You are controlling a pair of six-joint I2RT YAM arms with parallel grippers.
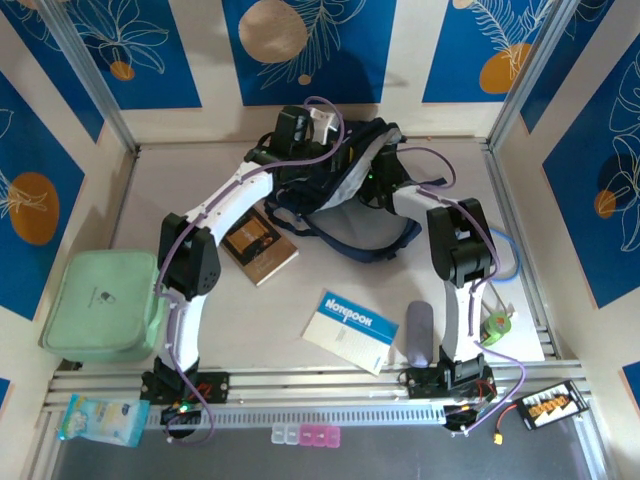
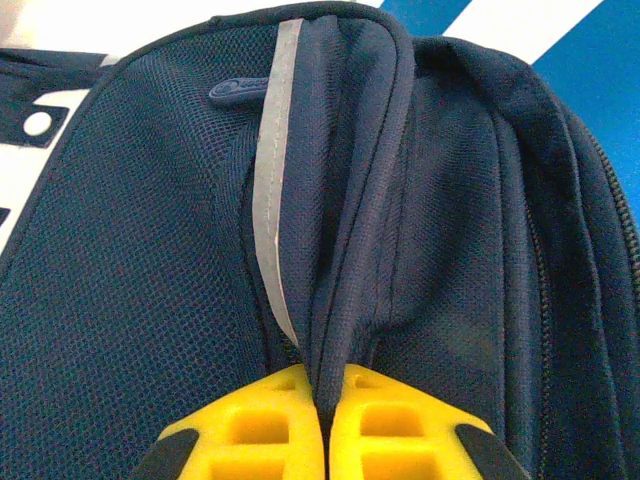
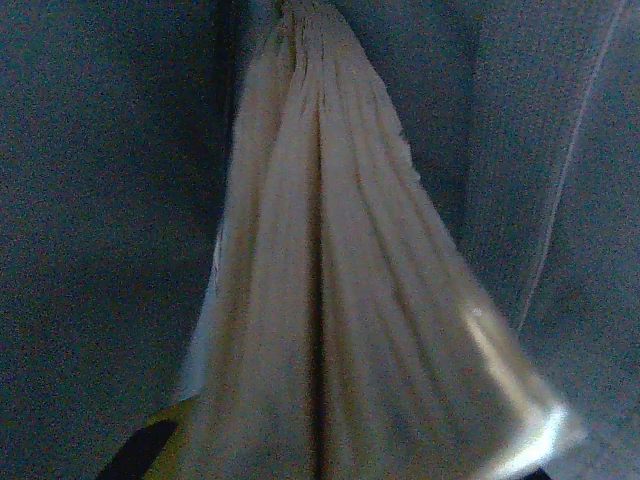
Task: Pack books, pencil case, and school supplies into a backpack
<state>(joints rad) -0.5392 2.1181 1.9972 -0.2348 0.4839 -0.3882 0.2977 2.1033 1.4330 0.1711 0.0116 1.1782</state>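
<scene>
As left claw (image 2: pixel 322 425) pinches a backpack (image 2: pixel 150 250) fold, right claw (image 3: pixel 340 465) — clamped on a book with pale pages (image 3: pixel 330 250)

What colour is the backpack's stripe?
Pale grey; the stripe on the backpack shows best in the left wrist view.

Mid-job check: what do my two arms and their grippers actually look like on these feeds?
The left arm and right arm are alike: white links, black joints, and a lilac cable looping alongside each. The left gripper has bright yellow fingers moulded with square pockets, black at the outer corners. The right arm's one visible finger shows the same yellow with black.
</scene>
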